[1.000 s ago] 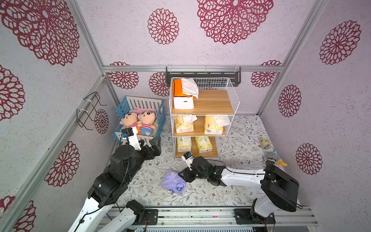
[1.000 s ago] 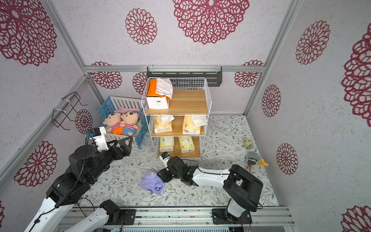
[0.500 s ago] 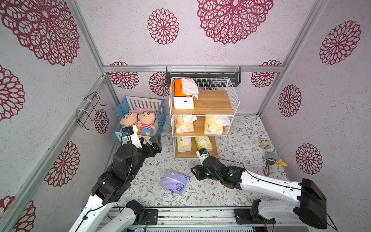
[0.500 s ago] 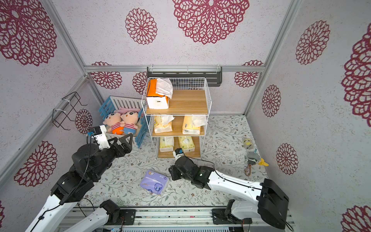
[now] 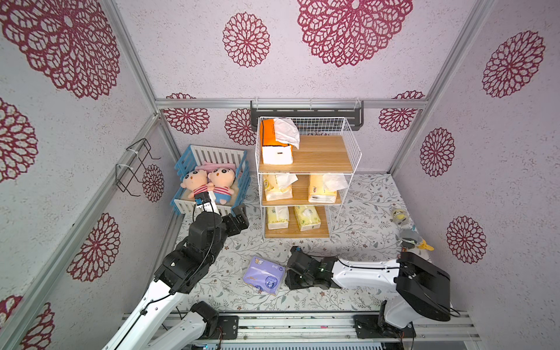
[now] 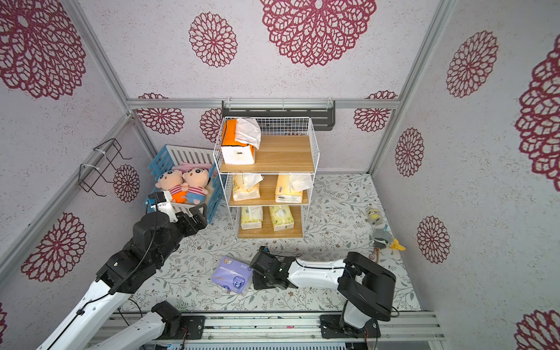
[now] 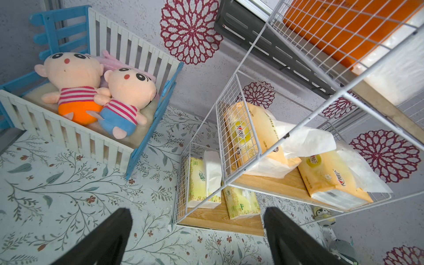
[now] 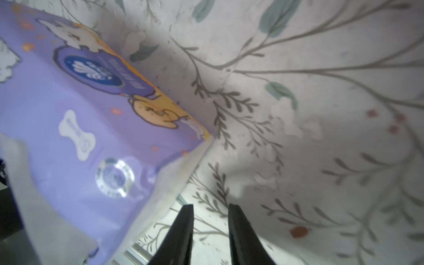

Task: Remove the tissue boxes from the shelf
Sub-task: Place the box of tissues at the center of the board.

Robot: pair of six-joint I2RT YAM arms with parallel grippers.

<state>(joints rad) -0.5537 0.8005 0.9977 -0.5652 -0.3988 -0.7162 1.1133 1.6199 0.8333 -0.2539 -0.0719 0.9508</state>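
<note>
The shelf (image 5: 321,151) holds an orange tissue pack (image 5: 274,142) on its top board. Two cream packs (image 5: 277,189) (image 5: 321,191) lie on the middle board and two yellow-green ones (image 5: 277,216) (image 5: 307,216) on the bottom board. A lavender pack (image 5: 263,274) (image 8: 80,119) lies on the floor in front of the shelf. My right gripper (image 5: 288,272) (image 8: 210,205) sits low beside it, jaws slightly apart and empty. My left gripper (image 5: 239,216) (image 7: 196,211) hangs wide open by the shelf's lower left corner, holding nothing.
A blue-and-white crate (image 5: 212,157) with two plush dolls stands left of the shelf. A black rack (image 5: 306,113) hangs on the back wall and a wire holder (image 5: 133,169) on the left wall. Small toys (image 5: 400,216) (image 5: 412,239) lie at the right. A rail (image 5: 272,324) runs along the front.
The right arm swung out to the right and came back beside the lavender pack, with its jaws narrower. The pack stayed put. The left gripper crept slightly toward the shelf.
</note>
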